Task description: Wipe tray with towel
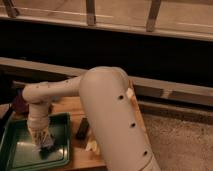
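Dark-green plastic, judging by its gloss: the tray (20, 152) lies at the left end of the wooden table (82, 159), and its left side runs out of frame.

Camera view, the only one. My gripper (40, 139) hangs wrist-down inside the tray, nearer the right rim than the left and about midway between the far and near rims. I cannot tell whether it is spread or clamped. A pale crumpled mass (48, 145) is at its tip, inside the tray. It may be the towel, but this is not confirmed. Just off the tray's right rim, a dark oblong object (82, 129) and a pale item (92, 146) rest on the table.

Handling assessment: I judge the tray light, stiff and slick-bottomed, so a sideways wipe could slide it toward the table edge. The raised rim is the place to hold it, preferably at a rounded corner. The cloth looks soft and wants pinching at a fold.
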You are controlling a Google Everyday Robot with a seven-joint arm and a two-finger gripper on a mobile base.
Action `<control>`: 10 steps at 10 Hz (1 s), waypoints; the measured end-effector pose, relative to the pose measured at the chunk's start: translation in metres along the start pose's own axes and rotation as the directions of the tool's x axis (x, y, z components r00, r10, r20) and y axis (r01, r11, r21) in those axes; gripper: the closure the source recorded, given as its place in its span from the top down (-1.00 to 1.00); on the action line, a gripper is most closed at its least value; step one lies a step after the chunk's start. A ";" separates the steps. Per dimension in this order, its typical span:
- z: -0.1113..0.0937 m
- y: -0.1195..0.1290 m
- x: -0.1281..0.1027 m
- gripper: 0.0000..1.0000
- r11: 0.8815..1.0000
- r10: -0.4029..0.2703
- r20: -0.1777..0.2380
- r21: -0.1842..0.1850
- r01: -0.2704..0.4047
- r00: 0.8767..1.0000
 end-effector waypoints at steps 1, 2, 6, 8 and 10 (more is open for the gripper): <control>-0.008 0.013 -0.021 -1.00 1.000 -0.025 0.017 0.006 0.025 1.000; -0.017 0.028 -0.039 -1.00 0.998 -0.057 0.037 0.014 0.057 0.998; -0.022 0.071 -0.061 -1.00 0.992 -0.118 0.071 0.060 0.114 0.990; -0.020 0.069 -0.050 -1.00 0.993 -0.089 0.084 0.085 0.082 0.993; -0.020 0.066 -0.046 -1.00 0.994 -0.078 0.092 0.089 0.070 0.993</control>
